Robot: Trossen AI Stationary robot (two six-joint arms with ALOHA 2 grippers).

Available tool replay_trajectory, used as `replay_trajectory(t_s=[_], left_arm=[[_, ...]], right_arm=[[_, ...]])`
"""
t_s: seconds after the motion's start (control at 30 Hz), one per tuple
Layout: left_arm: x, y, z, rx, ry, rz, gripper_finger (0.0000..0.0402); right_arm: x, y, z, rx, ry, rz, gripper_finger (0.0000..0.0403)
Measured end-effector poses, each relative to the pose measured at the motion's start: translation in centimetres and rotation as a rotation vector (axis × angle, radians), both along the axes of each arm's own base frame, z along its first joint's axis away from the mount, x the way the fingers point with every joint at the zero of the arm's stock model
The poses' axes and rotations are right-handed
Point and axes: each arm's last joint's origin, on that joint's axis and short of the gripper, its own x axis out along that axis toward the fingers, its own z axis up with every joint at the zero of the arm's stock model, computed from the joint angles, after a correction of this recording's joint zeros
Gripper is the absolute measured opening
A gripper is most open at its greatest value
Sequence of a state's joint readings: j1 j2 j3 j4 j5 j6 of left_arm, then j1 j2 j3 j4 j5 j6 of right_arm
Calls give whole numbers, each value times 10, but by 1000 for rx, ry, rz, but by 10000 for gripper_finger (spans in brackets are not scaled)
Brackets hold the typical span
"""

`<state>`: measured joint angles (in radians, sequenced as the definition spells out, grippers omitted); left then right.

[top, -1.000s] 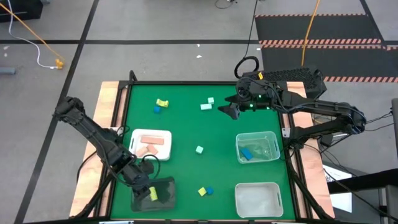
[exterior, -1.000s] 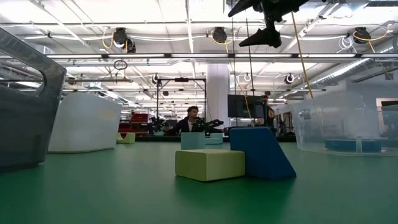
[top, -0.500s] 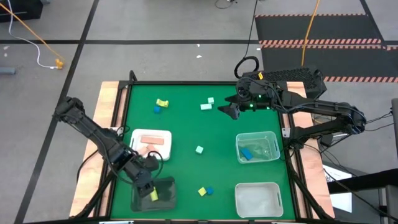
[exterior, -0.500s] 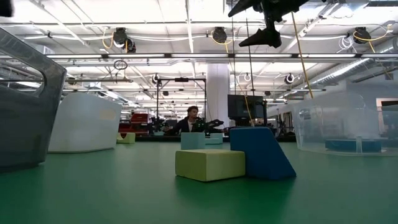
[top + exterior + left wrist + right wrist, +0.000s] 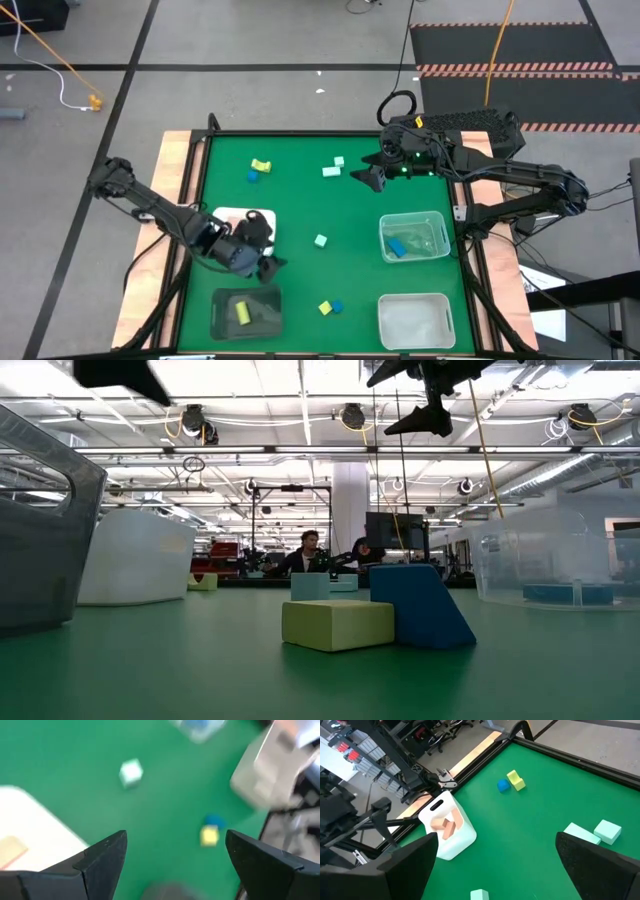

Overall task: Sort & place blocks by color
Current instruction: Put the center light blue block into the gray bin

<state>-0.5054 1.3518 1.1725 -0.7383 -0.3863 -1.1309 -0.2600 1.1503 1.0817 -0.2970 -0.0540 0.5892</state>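
The blocks lie scattered on the green table [image 5: 300, 205]: a yellow [image 5: 261, 165] and a blue one [image 5: 253, 176] at the far left, two mint ones [image 5: 331, 171] farther right, one mint [image 5: 320, 240] in the middle, and a yellow [image 5: 325, 308] beside a blue [image 5: 337, 306] near the front. Another yellow block [image 5: 241, 313] lies in the dark tray [image 5: 262, 300]. Pink blocks [image 5: 445, 826] lie in the white tray [image 5: 460, 840], and a blue block [image 5: 397, 247] lies in a clear bin [image 5: 414, 222]. My left gripper [image 5: 270, 268] hangs open between the two trays, holding nothing. My right gripper [image 5: 362, 180] waits open at the far right.
A second clear bin [image 5: 415, 300] stands at the near right. Wooden rails [image 5: 185, 200] edge the table. In the left wrist view the mint block [image 5: 131, 772] and the yellow [image 5: 209, 836] and blue [image 5: 214, 821] pair lie ahead of the fingers on open green.
My left gripper has risen from over the dark tray, gone toward the far edge and the white tray, and swung round toward the table's right. The yellow block stays lying in the dark tray. The right arm has kept still.
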Motion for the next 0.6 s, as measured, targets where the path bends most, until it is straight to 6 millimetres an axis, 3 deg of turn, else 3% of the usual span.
replay_trajectory(t_s=[0.27,0.6], left_arm=[[23,8,16,18,-255,91,340],[57,10,-3,39,-292,116,340]], right_arm=[[4,-1,9,-28,-102,-4,393],[9,-2,31,60,-349,-16,393]])
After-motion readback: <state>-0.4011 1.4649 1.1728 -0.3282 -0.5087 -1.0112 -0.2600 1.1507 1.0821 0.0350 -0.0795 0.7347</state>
